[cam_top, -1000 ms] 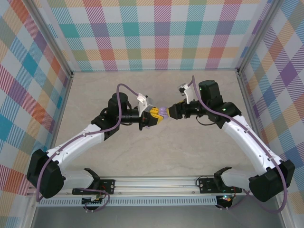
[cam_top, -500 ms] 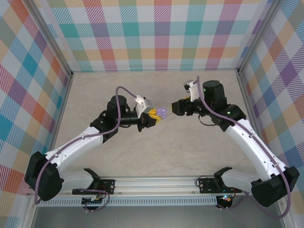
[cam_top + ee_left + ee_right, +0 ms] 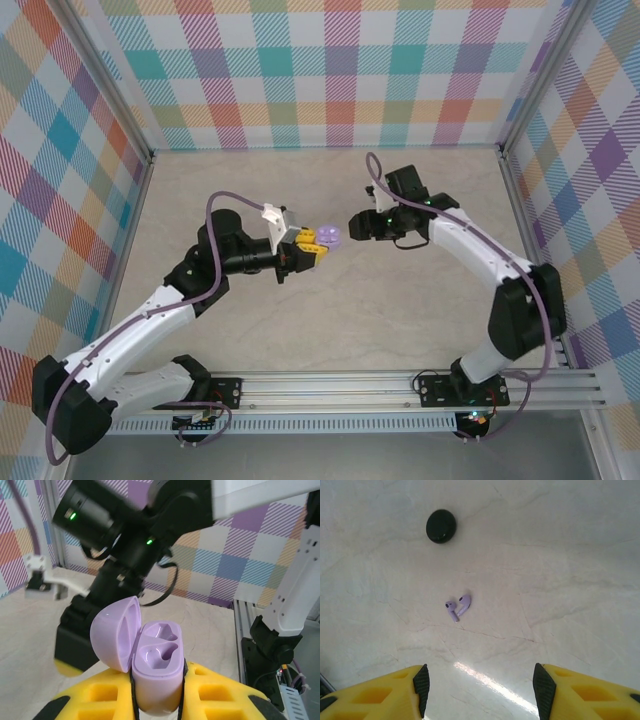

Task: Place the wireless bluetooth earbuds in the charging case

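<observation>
My left gripper (image 3: 157, 692) is shut on the lavender charging case (image 3: 156, 667) and holds it upright above the table. Its lid (image 3: 116, 632) is swung open to the left, and both moulded wells are empty. From above, the case (image 3: 328, 238) sits at the tip of the left gripper (image 3: 314, 248). My right gripper (image 3: 357, 226) hangs just right of the case, apart from it, and looks down at the table. Its jaws (image 3: 480, 685) are open with nothing between them. Two small lavender earbuds (image 3: 458, 607) lie touching on the tabletop, ahead of the right fingers.
A round black disc (image 3: 441, 526) lies on the marble table beyond the earbuds. Checked walls and metal posts (image 3: 512, 170) close in the table on three sides. The right arm's wrist (image 3: 125, 550) looms close behind the open case.
The right gripper has let go of the case, pulled back and turned to face the table. The case lid now stands open. My left arm has shifted left, still holding the case.
</observation>
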Available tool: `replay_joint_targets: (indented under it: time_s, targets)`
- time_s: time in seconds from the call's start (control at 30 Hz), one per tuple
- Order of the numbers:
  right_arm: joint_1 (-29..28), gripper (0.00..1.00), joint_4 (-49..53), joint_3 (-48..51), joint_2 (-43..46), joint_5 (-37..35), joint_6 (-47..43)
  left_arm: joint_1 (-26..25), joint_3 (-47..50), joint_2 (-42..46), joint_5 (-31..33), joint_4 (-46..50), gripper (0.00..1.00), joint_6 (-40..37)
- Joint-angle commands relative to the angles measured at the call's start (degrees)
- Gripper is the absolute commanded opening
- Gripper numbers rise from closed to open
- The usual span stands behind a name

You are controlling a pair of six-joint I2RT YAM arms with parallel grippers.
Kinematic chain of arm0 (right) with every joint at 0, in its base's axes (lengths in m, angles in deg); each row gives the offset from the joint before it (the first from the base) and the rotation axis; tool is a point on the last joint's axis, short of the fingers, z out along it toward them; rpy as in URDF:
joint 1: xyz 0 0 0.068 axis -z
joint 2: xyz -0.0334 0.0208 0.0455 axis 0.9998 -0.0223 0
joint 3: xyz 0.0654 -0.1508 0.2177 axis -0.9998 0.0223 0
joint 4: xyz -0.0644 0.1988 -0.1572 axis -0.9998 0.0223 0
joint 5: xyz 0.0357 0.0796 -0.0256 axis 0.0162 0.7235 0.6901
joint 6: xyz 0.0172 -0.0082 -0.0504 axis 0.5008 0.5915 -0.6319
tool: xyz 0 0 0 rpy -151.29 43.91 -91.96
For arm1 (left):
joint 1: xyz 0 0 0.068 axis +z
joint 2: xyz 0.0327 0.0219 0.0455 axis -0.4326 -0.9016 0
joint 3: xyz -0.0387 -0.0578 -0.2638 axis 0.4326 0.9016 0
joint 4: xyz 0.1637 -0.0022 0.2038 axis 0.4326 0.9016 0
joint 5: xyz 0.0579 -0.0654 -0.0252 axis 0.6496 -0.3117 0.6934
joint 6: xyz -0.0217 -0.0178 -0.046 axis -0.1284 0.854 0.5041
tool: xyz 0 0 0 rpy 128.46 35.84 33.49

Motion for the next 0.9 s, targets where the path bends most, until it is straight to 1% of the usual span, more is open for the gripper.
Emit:
replay_joint_targets:
  time_s: [0.0,0.17,0.4,0.5,0.57,0.63,0.7,0.87]
  targets:
    - [-1.27,0.59,1.75,-4.00,-5.43,4.72,0.88,-0.82,0.98,1.84,0.82,1.07,0.10,2.06]
    - [-4.52,0.58,2.90,-8.24,-13.13,2.52,2.72,-0.84,1.70,3.52,1.63,1.26,0.11,3.30]
    - [-7.96,0.57,5.14,-13.60,-20.57,-1.37,9.45,-0.81,1.92,4.90,2.25,2.53,0.11,3.60]
    - [-9.79,0.53,8.21,-17.25,-23.67,-4.17,11.68,-0.82,2.04,5.26,2.34,2.60,0.11,3.60]
    - [-11.01,0.47,10.35,-20.02,-26.09,-5.34,13.50,-0.82,2.12,5.26,2.18,2.59,0.11,3.67]
    - [-11.84,0.44,12.55,-22.60,-28.52,-6.68,15.52,-0.82,2.16,5.21,1.82,2.29,0.11,3.79]
    - [-12.60,0.42,14.40,-24.73,-30.30,-8.85,17.73,-0.84,2.40,5.27,1.81,2.00,0.11,3.86]
    - [-13.64,0.42,15.88,-27.78,-33.11,-9.89,20.23,-0.82,2.75,5.49,1.81,2.13,0.11,3.86]
